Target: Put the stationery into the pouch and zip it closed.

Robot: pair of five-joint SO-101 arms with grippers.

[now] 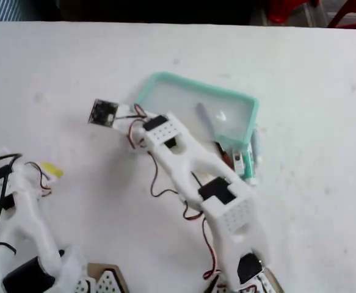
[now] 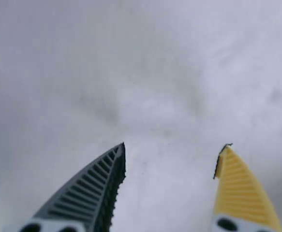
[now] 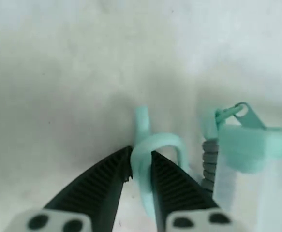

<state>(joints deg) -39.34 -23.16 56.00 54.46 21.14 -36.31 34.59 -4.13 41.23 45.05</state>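
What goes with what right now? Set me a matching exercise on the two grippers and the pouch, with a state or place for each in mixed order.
Things:
1. left gripper
2. right gripper
3. pouch

States or places:
A. shut on a teal loop by the pouch's corner
B. lying flat on the table, teal-edged
C. open above bare table

Pairs: 1-C, 2-A, 3-B.
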